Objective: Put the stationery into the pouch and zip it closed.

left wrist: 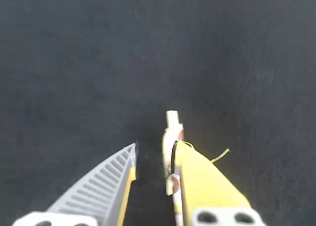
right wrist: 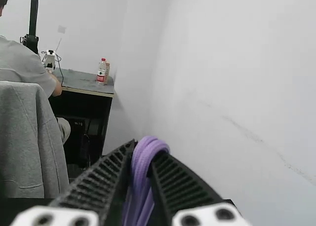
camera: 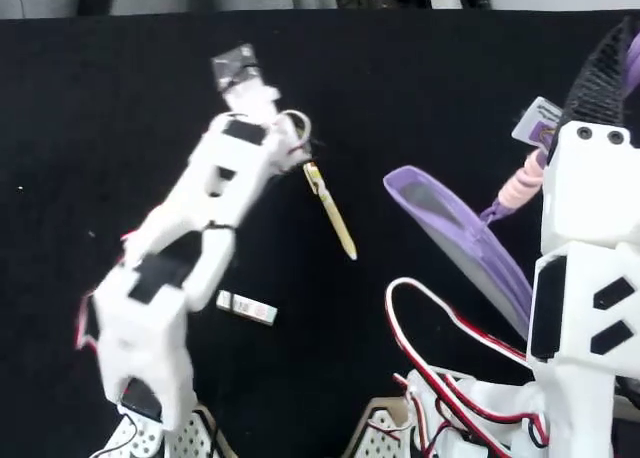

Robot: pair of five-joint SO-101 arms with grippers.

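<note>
The purple pouch (camera: 462,240) stands tilted at the right of the table with its mouth open, a pink strap (camera: 520,184) and a tag (camera: 540,122) beside it. My right gripper (camera: 600,66) is raised at the far right, its black fingers shut on purple pouch fabric (right wrist: 144,179). A yellow pen (camera: 331,210) lies mid-table. A small white eraser (camera: 246,307) lies nearer the front. My left gripper (camera: 238,70) is over the far table. In its wrist view a slim white and red item (left wrist: 171,137) rests against the yellow finger (left wrist: 207,186), with a dark gap to the grey finger (left wrist: 106,181).
The table is covered in black cloth (camera: 450,88), with bare room at the back and far left. Red and white cables (camera: 440,318) loop at the base of the right arm. A desk and a seated person show in the room behind.
</note>
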